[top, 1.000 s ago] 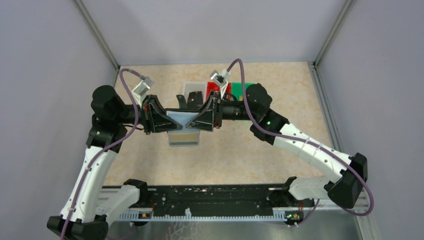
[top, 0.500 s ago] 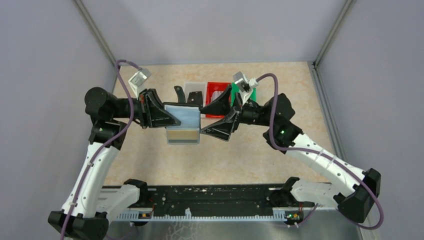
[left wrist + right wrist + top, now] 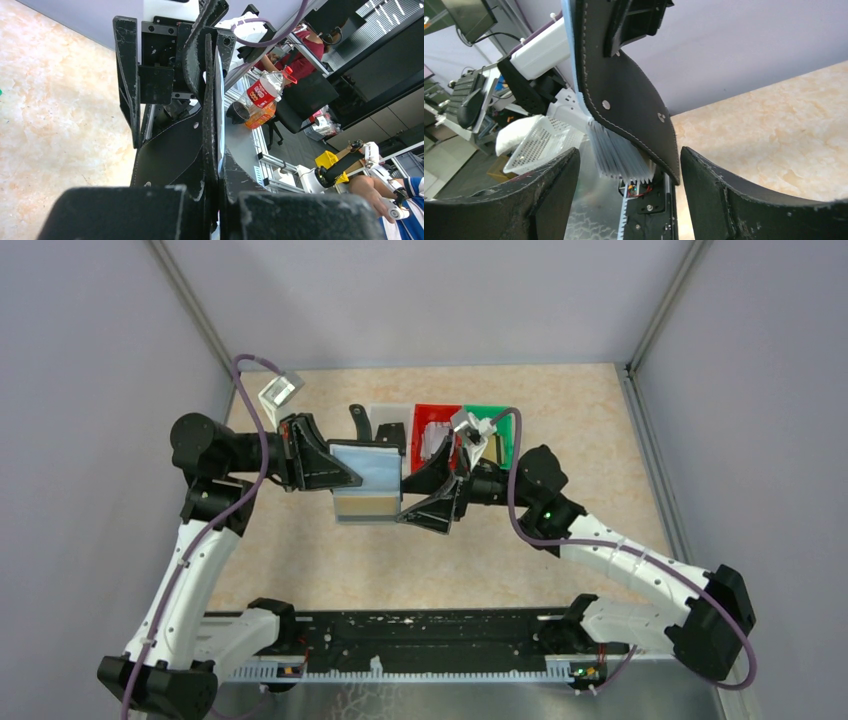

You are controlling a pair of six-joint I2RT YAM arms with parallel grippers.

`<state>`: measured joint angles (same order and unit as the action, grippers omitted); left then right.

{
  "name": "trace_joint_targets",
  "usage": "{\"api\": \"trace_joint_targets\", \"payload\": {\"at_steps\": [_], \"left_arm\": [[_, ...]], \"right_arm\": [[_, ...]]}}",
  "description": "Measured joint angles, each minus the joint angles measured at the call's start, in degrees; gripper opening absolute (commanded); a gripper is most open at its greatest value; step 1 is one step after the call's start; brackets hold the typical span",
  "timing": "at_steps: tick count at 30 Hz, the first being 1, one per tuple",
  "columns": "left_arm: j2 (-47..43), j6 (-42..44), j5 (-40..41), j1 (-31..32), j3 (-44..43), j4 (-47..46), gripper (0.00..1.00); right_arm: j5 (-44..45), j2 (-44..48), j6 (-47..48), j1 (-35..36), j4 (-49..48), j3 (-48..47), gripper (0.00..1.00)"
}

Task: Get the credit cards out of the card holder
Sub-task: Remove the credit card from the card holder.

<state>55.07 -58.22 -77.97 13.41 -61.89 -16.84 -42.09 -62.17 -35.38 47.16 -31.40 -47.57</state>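
While the card holder (image 3: pixel 365 468) hangs in mid-air at the centre of the top view, opened with its pale blue panel up, I see gold-tan and grey bands along its lower edge. I take them for credit cards (image 3: pixel 365 506) tucked inside. In my right wrist view a fan of thin pale leaves (image 3: pixel 621 157) hangs below the holder's black flap; I cannot tell cards from sleeves there.

Just above the holder in the frame sit the white bin (image 3: pixel 385 420), red bin (image 3: pixel 425 415) and green bin (image 3: pixel 500 430), so room is tight on that side. Below it the tabletop (image 3: pixel 330 560) lies bare down to the arm bases, and the walls (image 3: pixel 90 440) stand well apart on both sides.

A second ago the right gripper (image 3: pixel 412 498) was pinched on the holder's right edge, facing the left one. It has since let go and come round to the lower right corner. Its fingers (image 3: pixel 744 200) now stand wide apart with that corner between them, touching neither.

The left gripper (image 3: pixel 338 468) reaches in level from the left of the frame, its fingers clamped on the holder's left edge. The right arm bends up from lower right, wrist pointing left.
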Motion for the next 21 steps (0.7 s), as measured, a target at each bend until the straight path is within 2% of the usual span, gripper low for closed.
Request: {"api": "trace_joint_targets", "payload": {"at_steps": [6, 10, 21], "left_arm": [[0.0, -0.1, 0.4, 0.0, 0.0, 0.1, 0.0], [0.0, 1.3, 1.2, 0.0, -0.2, 1.3, 0.0], [0.0, 17.2, 10.7, 0.0, -5.0, 18.9, 0.0]], "right_arm": [[0.0, -1.0, -0.2, 2.1, -1.8, 0.0, 0.6], [0.3, -1.4, -0.2, 3.2, -2.1, 0.0, 0.57], [1.3, -1.2, -0.1, 5.3, -2.1, 0.2, 0.55]]}}
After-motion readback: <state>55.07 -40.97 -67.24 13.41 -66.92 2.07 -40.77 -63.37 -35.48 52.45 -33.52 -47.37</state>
